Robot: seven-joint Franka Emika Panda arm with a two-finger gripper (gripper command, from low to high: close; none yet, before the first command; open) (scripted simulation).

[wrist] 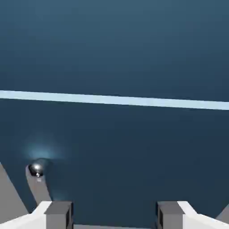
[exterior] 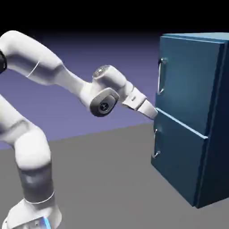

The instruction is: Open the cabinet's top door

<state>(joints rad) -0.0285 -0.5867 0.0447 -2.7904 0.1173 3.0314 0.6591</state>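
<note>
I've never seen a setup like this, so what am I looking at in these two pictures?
The exterior view comes from a camera standing off to the side. It shows a white robot arm reaching toward a dark teal-blue cabinet. The cabinet has an upper door and a lower door, each with a thin silver handle.

The other picture comes from a camera on the robot's hand, looking along its two-finger gripper. The grey blocks at the bottom are the fingertips, spread apart with nothing between them, so nothing is held. The pale line crossing the picture is the seam between the doors, and one end of the lower handle shows at the lower left.
</note>
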